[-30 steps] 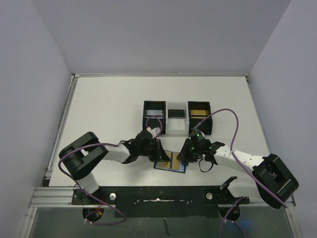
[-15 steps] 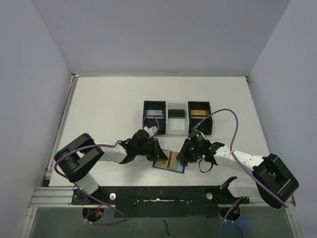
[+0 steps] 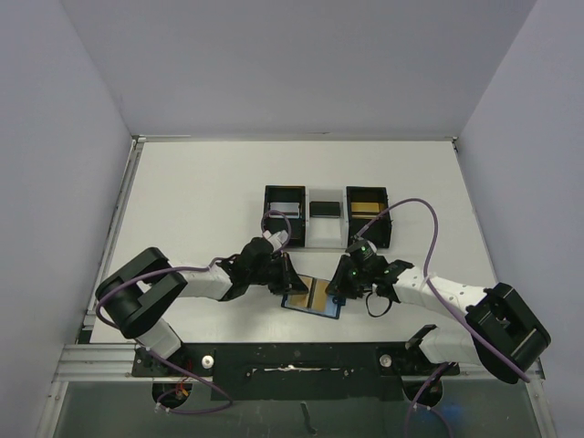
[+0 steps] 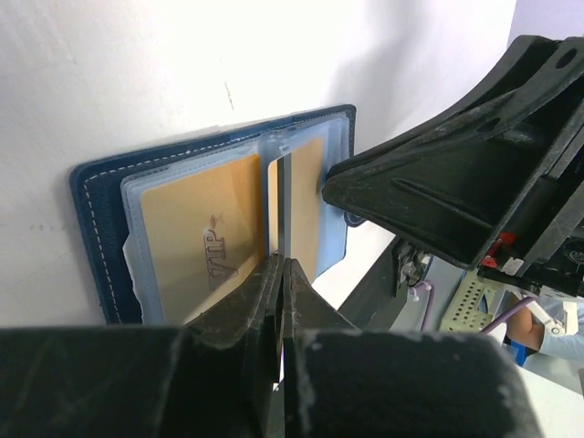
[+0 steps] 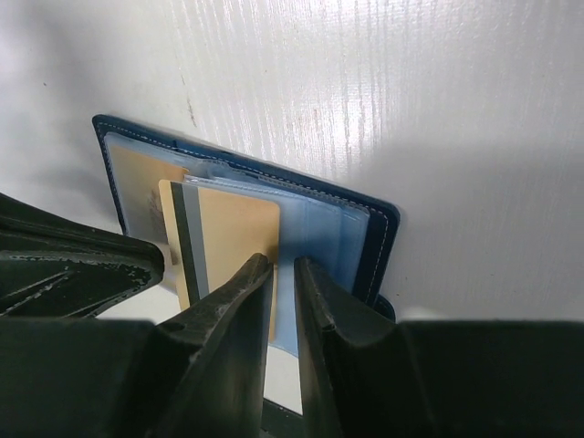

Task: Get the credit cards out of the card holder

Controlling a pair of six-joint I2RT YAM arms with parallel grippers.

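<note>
The only writing that can be read is "VIP", in slanted letters on a gold card [image 4: 196, 237] that sits under a clear sleeve in the left half of the card holder [image 4: 91, 228]. No brand is readable anywhere else.

The card holder lies spread flat on the white surface [image 3: 201, 201], at about 6 o'clock of it, near the arm bases. Its dark blue cover has pale stitching along the edge.

The left gripper [image 4: 278, 274] is at 9 o'clock of the card holder. Its fingers are pressed together and their tip is at the middle fold, where the edge of a striped card sticks out of its sleeve. I cannot tell if this card is pinched.

The right gripper [image 5: 281, 266] is at 3 o'clock of the card holder. Its fingers stand a little apart, with only a narrow gap. One finger lies over the corner of the striped card [image 5: 228, 233], gold with a dark band, which sticks partly out of its sleeve. The other finger is over the clear sleeve beside it. Whether the striped card is clamped, I cannot tell.

At 12 o'clock of the card holder stand the black boxes [image 3: 285, 208], joined by a white tray [image 3: 325, 219]. The left box holds something silver-grey, the tray something dark and the right box something gold.
</note>
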